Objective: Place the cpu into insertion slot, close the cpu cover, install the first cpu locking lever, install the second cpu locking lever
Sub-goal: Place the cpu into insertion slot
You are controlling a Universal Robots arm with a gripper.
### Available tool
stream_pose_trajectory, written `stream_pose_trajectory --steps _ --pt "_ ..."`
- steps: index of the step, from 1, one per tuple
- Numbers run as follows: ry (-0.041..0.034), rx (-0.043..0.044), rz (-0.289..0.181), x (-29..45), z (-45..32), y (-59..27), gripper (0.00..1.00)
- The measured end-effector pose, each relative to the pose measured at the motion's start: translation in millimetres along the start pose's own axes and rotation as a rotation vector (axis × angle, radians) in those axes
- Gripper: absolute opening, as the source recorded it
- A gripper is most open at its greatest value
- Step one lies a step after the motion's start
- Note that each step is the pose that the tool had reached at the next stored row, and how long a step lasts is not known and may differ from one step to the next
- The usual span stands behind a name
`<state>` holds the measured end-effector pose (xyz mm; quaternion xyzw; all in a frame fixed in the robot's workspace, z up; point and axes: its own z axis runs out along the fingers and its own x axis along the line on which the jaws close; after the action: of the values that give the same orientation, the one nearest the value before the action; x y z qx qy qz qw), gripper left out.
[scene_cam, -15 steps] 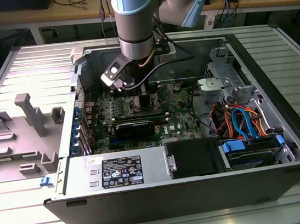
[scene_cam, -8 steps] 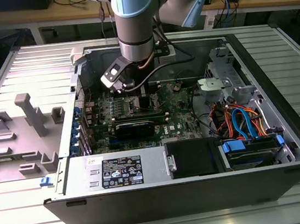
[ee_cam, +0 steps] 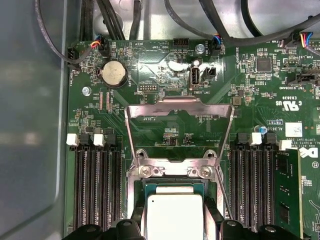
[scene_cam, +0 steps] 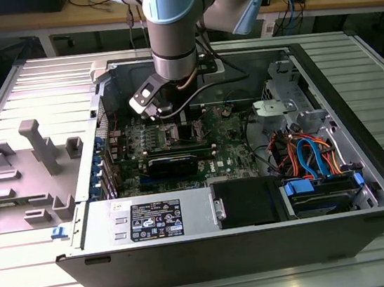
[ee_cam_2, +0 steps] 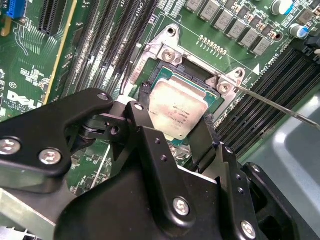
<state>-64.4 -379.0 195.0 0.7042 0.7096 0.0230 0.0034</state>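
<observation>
In both wrist views the cpu [ee_cam_2: 178, 106] [ee_cam: 173, 212], a flat square chip with a dull silver top, sits between my black fingers [ee_cam_2: 141, 112]. My gripper [ee_cam_2: 172, 117] [ee_cam: 173, 226] is shut on its edges. It lies over the insertion slot [ee_cam_2: 196, 71] [ee_cam: 172, 186], whose silver rim shows around it; I cannot tell whether the chip is fully seated. The cpu cover [ee_cam: 180, 103], a silver frame, stands swung open behind the slot. A thin wire locking lever [ee_cam_2: 280, 107] [ee_cam: 223, 186] sticks out beside the slot. In the exterior view my gripper [scene_cam: 168, 116] reaches down into the open computer case.
Long black memory slots [ee_cam: 95, 185] flank the socket on both sides, with one memory stick [ee_cam: 287, 190] fitted. Cables [scene_cam: 306, 153] and a drive bay fill the exterior view's right. The power-supply box [scene_cam: 152, 219] lies at the front. Grey fixtures [scene_cam: 36, 146] stand outside the case.
</observation>
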Motion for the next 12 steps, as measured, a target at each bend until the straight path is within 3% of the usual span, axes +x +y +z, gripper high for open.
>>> stream_pose_trajectory --steps 4,12 --pt "0.0002 -0.0001 0.000 0.1 0.1 0.1 0.55" --pt "-0.0014 -0.0002 0.000 0.3 -7.8 0.4 0.55"
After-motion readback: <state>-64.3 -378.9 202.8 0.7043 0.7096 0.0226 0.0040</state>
